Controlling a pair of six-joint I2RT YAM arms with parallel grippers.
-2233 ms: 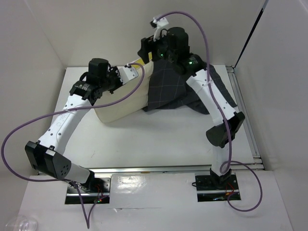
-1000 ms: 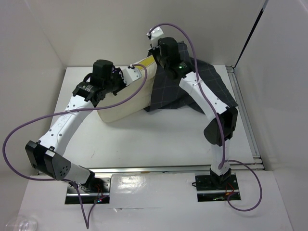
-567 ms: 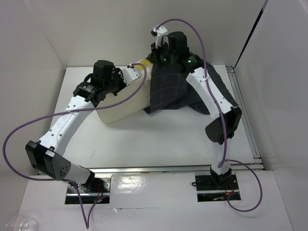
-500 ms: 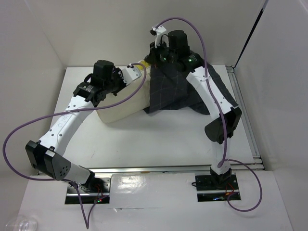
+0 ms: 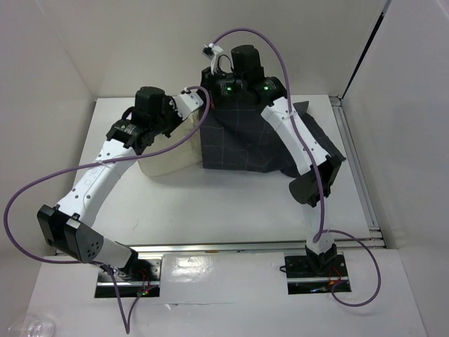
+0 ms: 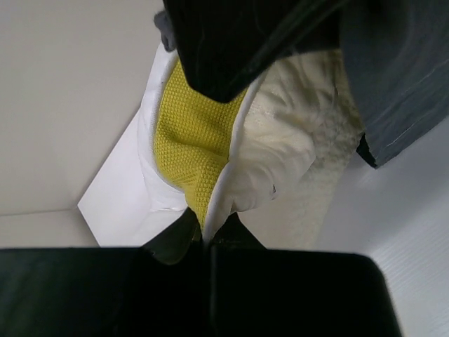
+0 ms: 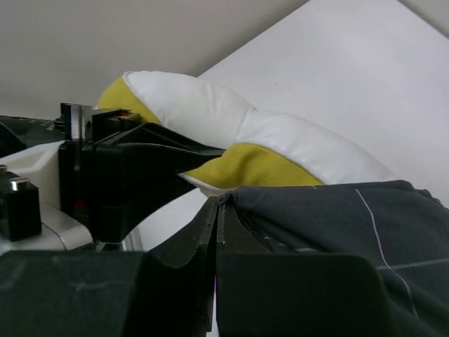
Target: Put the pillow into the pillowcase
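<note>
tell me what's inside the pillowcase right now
The right part of the pillow disappears under the pillowcase edge held by the right pincer. Its cream left end sticks out. How far in it reaches, the dark cloth hides.

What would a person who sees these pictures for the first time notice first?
The dark grid-patterned pillowcase at the back of the table stands out, draped over much of the cream pillow, whose left part sticks out. The left gripper is shut on the pillow's yellow corner, the right gripper on the pillowcase's edge.
</note>
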